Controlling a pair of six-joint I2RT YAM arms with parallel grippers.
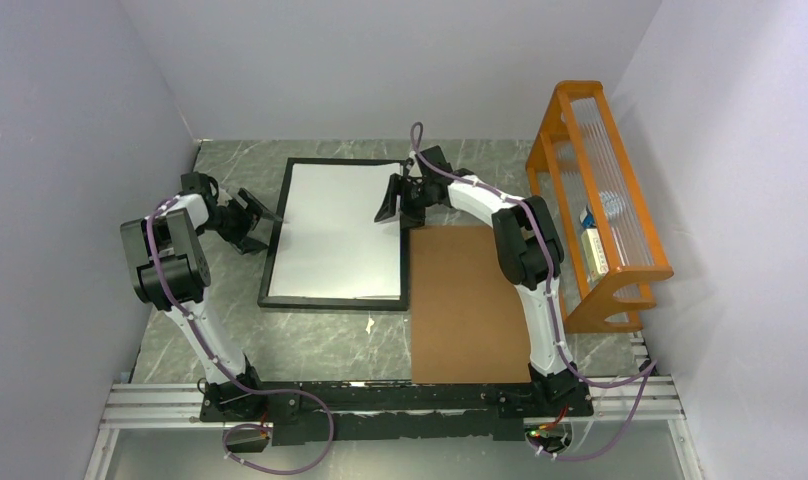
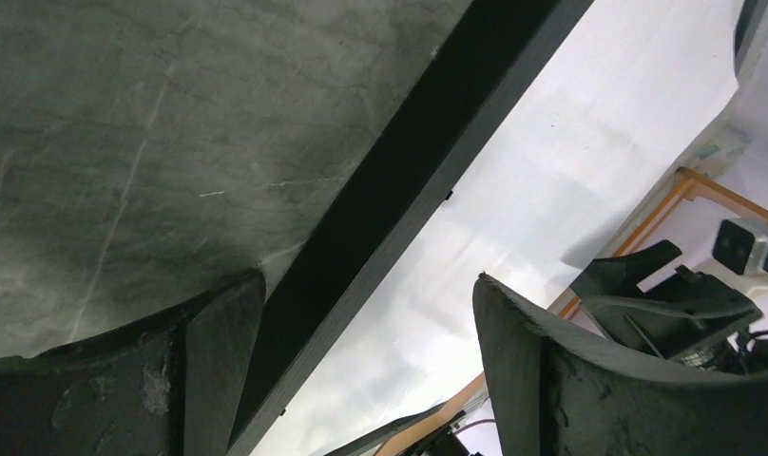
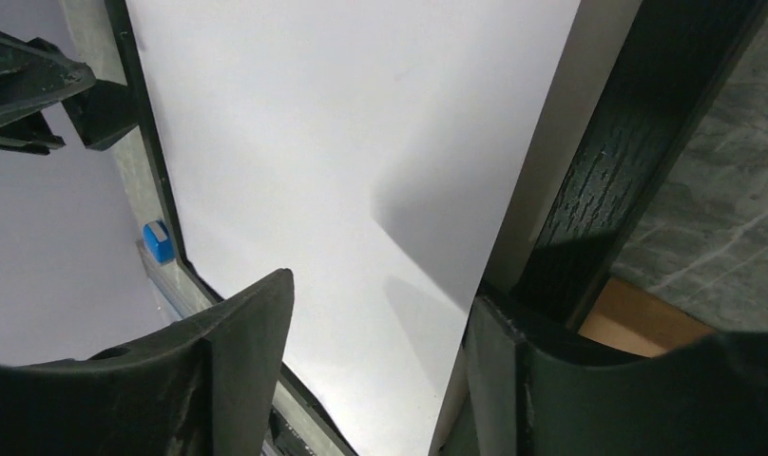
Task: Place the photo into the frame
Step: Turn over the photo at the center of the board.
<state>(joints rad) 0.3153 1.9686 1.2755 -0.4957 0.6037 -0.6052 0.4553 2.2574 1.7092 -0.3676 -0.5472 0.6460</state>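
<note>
The right fingers (image 3: pixel 238 351) stand apart, empty, at the right rail of the frame (image 1: pixel 335 300); the left fingers (image 2: pixel 551 380), likewise spread and empty, straddle its left rail. The frame lies flat on the worktop (image 1: pixel 320 345) with a white sheet (image 1: pixel 335 230) laid in it, its right edge still raised — no sunflower face shows, so whether this sheet is the photo turned face down cannot be told. If so, insertion is not yet done: the right edge still has to be settled into the frame.

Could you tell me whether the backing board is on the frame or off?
Off: the backing board lies flat beside the frame, its white sheet uncovered.
</note>
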